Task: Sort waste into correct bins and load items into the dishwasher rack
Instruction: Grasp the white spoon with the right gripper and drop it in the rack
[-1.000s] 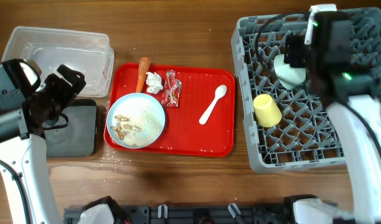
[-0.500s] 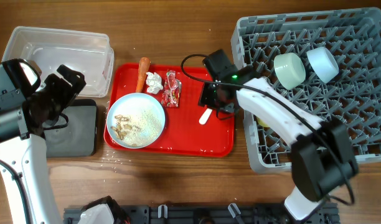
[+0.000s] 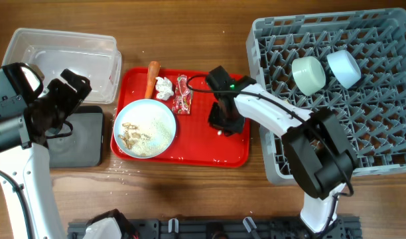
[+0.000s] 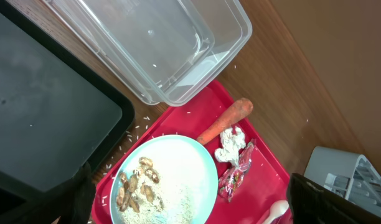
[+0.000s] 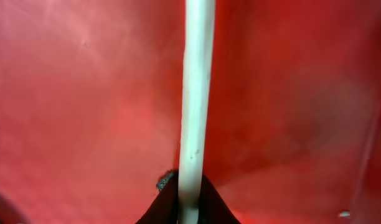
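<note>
On the red tray (image 3: pixel 183 154) my right gripper (image 3: pixel 224 123) is shut on the white spoon's handle (image 5: pixel 195 93), which its black fingertips (image 5: pixel 162 202) pinch low against the tray; from overhead the arm hides most of the spoon. My left gripper (image 3: pixel 65 93) hangs open and holds nothing, above the black tray bin (image 3: pixel 80 139) beside the clear tub (image 3: pixel 64 60). The carrot stub (image 3: pixel 150 78), tissue (image 3: pixel 164 87) and wrapper (image 3: pixel 184 94) lie at the tray's back. A plate (image 3: pixel 156 126) holds peanuts and rice grains. The grey rack (image 3: pixel 362 126) holds a mint bowl (image 3: pixel 308 74) and a light blue bowl (image 3: pixel 343 68).
The left wrist view shows the clear tub (image 4: pixel 165 43), black tray (image 4: pixel 41 118), carrot (image 4: pixel 225 121), tissue (image 4: pixel 231 144), wrapper (image 4: pixel 237 174), plate (image 4: pixel 190 168), the spoon's bowl (image 4: pixel 274 211) and a rack corner (image 4: pixel 340 171). Grains are scattered on the wood beside the red tray.
My right arm left the rack, came down over the red tray and shut its jaws on the spoon handle. The left arm has not moved.
</note>
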Motion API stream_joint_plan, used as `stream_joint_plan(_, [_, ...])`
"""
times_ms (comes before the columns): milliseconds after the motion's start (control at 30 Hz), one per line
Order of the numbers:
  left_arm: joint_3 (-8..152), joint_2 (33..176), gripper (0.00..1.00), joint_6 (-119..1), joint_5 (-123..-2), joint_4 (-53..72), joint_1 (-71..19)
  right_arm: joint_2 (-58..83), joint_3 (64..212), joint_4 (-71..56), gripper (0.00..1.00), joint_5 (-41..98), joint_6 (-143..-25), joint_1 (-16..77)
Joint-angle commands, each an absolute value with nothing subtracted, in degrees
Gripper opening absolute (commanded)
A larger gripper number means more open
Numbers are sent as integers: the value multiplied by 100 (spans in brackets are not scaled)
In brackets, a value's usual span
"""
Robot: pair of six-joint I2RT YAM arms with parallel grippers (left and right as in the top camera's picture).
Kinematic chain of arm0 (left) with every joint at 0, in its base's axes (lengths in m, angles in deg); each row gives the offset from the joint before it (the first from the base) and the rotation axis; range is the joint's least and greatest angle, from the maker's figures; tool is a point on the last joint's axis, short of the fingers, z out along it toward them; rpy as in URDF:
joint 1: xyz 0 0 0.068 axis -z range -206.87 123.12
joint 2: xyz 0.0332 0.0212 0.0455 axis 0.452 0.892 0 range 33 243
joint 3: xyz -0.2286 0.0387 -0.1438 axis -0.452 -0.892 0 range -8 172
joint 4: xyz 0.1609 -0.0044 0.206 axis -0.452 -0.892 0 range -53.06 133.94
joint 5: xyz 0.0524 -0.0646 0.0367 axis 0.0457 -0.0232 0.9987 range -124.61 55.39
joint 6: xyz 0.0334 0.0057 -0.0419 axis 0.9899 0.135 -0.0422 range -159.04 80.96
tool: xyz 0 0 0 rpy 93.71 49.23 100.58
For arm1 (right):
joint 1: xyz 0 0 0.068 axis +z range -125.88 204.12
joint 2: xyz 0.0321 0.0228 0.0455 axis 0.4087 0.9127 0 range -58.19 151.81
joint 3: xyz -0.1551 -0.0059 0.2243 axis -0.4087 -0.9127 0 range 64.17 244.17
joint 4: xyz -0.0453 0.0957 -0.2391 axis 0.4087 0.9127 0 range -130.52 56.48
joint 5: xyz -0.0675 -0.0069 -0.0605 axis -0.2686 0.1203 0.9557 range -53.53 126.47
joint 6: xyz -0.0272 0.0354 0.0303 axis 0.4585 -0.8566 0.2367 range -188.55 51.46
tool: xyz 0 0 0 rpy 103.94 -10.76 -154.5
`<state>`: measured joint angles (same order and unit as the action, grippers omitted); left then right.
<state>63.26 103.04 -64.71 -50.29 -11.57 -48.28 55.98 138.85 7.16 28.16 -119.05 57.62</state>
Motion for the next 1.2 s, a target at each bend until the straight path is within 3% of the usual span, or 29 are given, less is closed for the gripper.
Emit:
stream_joint_plan(0, [6412, 10243, 100, -6502, -5011, -1141, -4863, 4783, 13810, 799, 6, 3458, -11091, 5781])
stream_joint_plan(100, [6412, 10243, 100, -6499, -5011, -1141, -4863, 3524, 13837, 902, 4, 3994, -10556, 5696])
stream_joint_plan(233, [6412, 10243, 100, -6499, -5011, -1141, -4863, 2222, 13837, 875, 4, 4875, -8580, 4981])
stream_joint_plan(367, [6412, 10243, 100, -6502, -5011, -1141, -4863, 2626, 13699, -196, 4, 4394, -6180, 4066])
stream_joint_plan(533, [6412, 10243, 100, -6499, -5011, -1141, -4863, 3684, 13697, -539, 4, 4335, -5962, 3963])
stream_joint_plan(567, [6412, 10243, 100, -6499, -5011, -1141, -4863, 3795, 13697, -508, 15, 4352, -5973, 3963])
stream_joint_plan(633, [6412, 10243, 100, -6502, -5011, -1141, -4863, 3723, 13784, -318, 57, 4442, -6226, 3963])
stream_joint_plan(933, [6412, 10243, 100, -6499, -5011, -1141, -4863, 534, 14342, 1157, 68, 1659, -7079, 3969])
stream_joint_plan(967, [6412, 10243, 100, -6502, -5011, -1141, -4863, 237, 14342, 1474, 100, 1297, -7389, 3969])
stream_joint_plan(1067, [6412, 10243, 100, -6502, -5011, -1141, -4863, -95, 14342, 2073, 96, 1544, -8545, 3967])
stream_joint_plan(1100, [6412, 10243, 100, -6502, -5011, -1141, -4863, -148, 14339, 2434, 71, 2033, -8523, 3967])
stream_joint_plan(1133, [6412, 10243, 100, -6499, -5011, -1141, -4863, -157, 14339, 2783, 59, 2479, -8515, 3967])
stream_joint_plan(1167, [6412, 10243, 100, -6502, -5011, -1141, -4863, -157, 14339, 3039, 59, 2765, -8506, 3967])
